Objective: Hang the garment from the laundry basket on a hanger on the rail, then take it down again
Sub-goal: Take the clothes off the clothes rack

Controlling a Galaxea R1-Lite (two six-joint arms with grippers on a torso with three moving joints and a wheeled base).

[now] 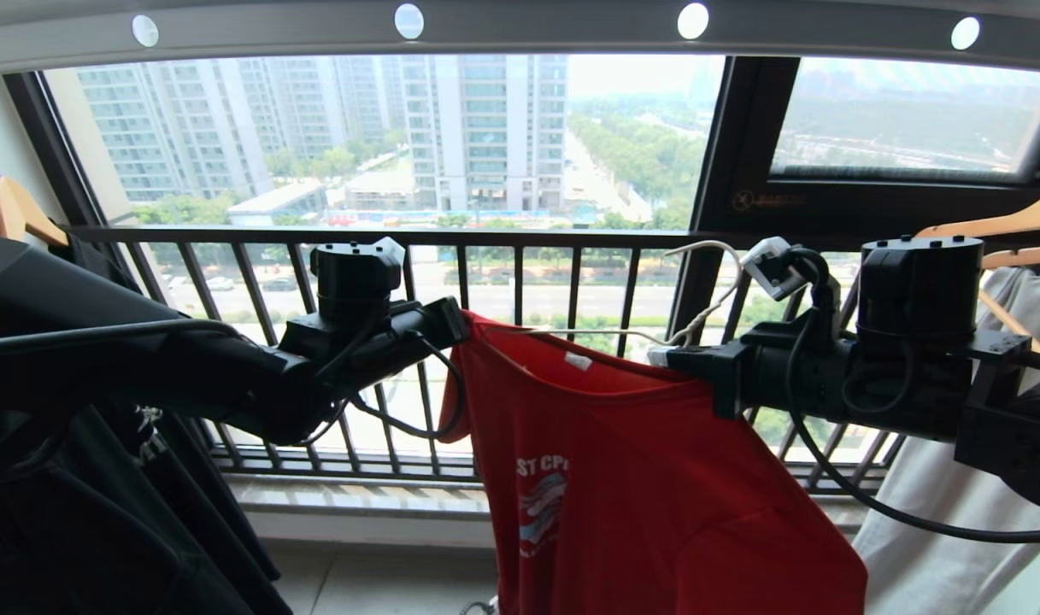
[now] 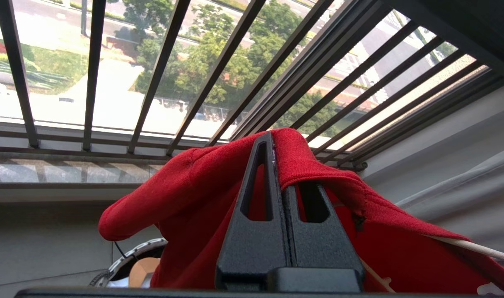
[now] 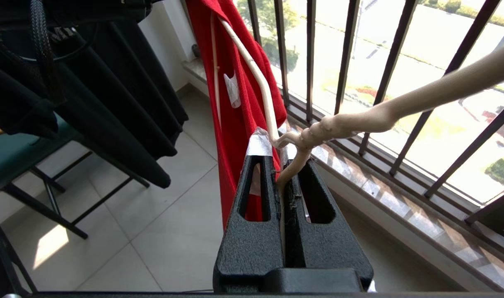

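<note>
1. The garment [image 1: 622, 478] is soft red knit cloth, matt, with a finely ribbed weave.
2. The hanger [image 3: 351, 120] is pale wire under a smooth, dull coating.
3. Both pincers, left pincer [image 2: 274, 165] and right pincer [image 3: 283, 178], are black, grainy matt plastic.
4. The window railing [image 1: 520, 282] is dark painted metal.

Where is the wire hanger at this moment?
In the head view the wire hanger is centre-right, in front of the window railing, not on the rail. The right hand clamps its neck and the red T-shirt hangs from it.
</note>
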